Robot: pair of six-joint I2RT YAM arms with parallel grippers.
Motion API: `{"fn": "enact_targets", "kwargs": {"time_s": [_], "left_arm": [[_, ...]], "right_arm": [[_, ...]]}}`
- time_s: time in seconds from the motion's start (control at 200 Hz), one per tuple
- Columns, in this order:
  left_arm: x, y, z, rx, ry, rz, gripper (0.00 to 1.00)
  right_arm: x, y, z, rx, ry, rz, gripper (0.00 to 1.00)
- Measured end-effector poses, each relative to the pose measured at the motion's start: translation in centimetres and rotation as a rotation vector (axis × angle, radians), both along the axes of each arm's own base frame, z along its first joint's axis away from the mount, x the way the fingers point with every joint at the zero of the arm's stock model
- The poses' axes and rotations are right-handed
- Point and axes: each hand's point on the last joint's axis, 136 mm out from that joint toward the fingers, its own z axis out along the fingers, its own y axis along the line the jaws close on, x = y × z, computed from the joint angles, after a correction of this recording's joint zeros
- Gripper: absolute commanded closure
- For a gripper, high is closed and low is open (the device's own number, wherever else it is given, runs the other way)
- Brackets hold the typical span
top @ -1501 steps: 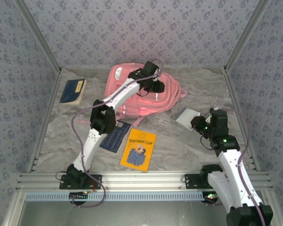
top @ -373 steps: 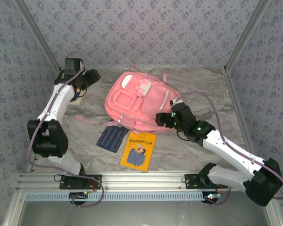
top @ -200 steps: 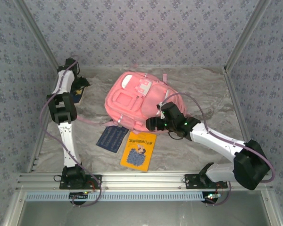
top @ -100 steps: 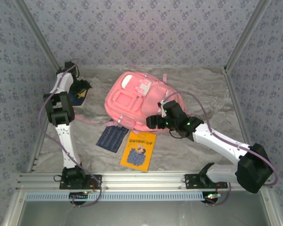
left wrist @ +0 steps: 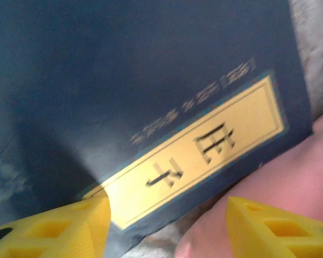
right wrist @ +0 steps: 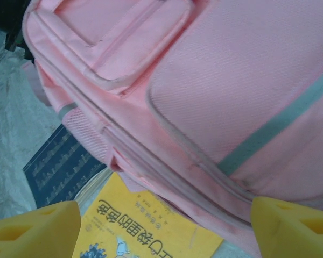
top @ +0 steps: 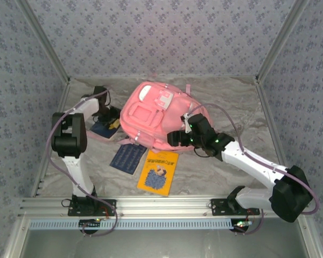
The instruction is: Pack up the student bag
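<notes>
Book delivery looks like the step in hand. Left jaws stand apart around a corner of the blue book (left wrist: 151, 80), though I can't tell if they grip it, just left of the student bag (top: 156, 115). That lies front-up mid-bench (top: 231, 107). Right jaws gape wide and empty at its near right edge. Best play: right lifts an opening first, while left keeps the book level and feeds it in slowly.

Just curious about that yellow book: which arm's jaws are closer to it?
Right. The right jaws hang just past the far edge of the yellow book, by the pink bag. The left jaws are farther, over a blue book left of the bag.
</notes>
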Motion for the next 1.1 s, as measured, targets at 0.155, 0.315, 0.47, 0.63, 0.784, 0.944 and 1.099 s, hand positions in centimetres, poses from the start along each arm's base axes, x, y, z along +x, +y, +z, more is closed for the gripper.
{"fn": "enact_targets", "kwargs": {"time_s": [0.155, 0.315, 0.47, 0.63, 0.784, 0.944, 1.099], "left_arm": [[0.8, 3.1, 1.8, 0.081, -0.047, 0.056, 0.34], [3.1, 8.0, 3.8, 0.152, -0.114, 0.147, 0.33], [5.2, 11.4, 4.2, 0.216, -0.133, 0.185, 0.33], [6.2, 11.8, 1.6, 0.214, -0.088, 0.168, 0.33], [5.9, 11.4, -0.9, 0.194, -0.027, 0.153, 0.33], [5.7, 11.3, -1.5, 0.164, -0.021, 0.172, 0.33], [5.5, 11.2, -1.3, 0.121, -0.060, 0.220, 0.34]], "right_arm": [[-0.2, 5.2, 1.0, 0.024, 0.019, 0.147, 0.27], [-0.9, 12.9, 1.7, 0.045, 0.042, 0.327, 0.31], [-0.8, 20.0, 0.9, 0.043, 0.063, 0.432, 0.34], [0.7, 25.6, -2.6, -0.012, 0.097, 0.452, 0.34], [2.8, 28.4, -6.8, -0.113, 0.102, 0.399, 0.35], [4.7, 29.5, -9.2, -0.198, 0.091, 0.313, 0.36], [7.4, 28.2, -10.5, -0.247, 0.095, 0.178, 0.36]]}}
